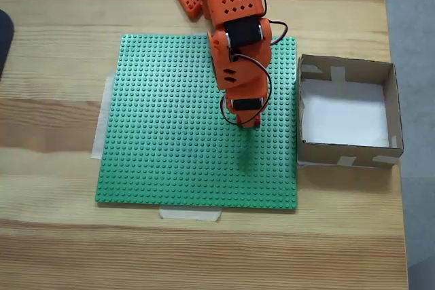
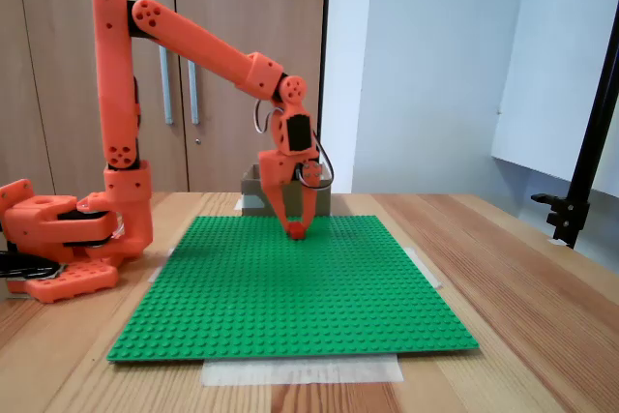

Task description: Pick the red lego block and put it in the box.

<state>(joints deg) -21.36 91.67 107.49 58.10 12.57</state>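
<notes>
The orange arm (image 2: 184,41) reaches from the left of the frame to the centre, its gripper (image 2: 296,229) pointing down and closed around the red lego block (image 2: 296,230) just above the green baseplate (image 2: 290,287). The box (image 2: 253,191) sits behind it.

A big green plate (image 1: 170,147) with lots of little bumps lies flat on a wooden table (image 1: 54,236). In both fixed views the green plate takes up the middle of the table. A strip of pale tape (image 1: 190,214) sticks out from under its near edge, and another pale strip (image 1: 104,117) shows along its left side in a fixed view. Something dark (image 1: 3,35) peeks in at the left edge there. In a fixed view, wooden cupboard doors (image 2: 222,7) with metal handles (image 2: 165,84) stand behind the table, next to a pale wall (image 2: 435,65). A black stand (image 2: 585,162) is on the right.
</notes>
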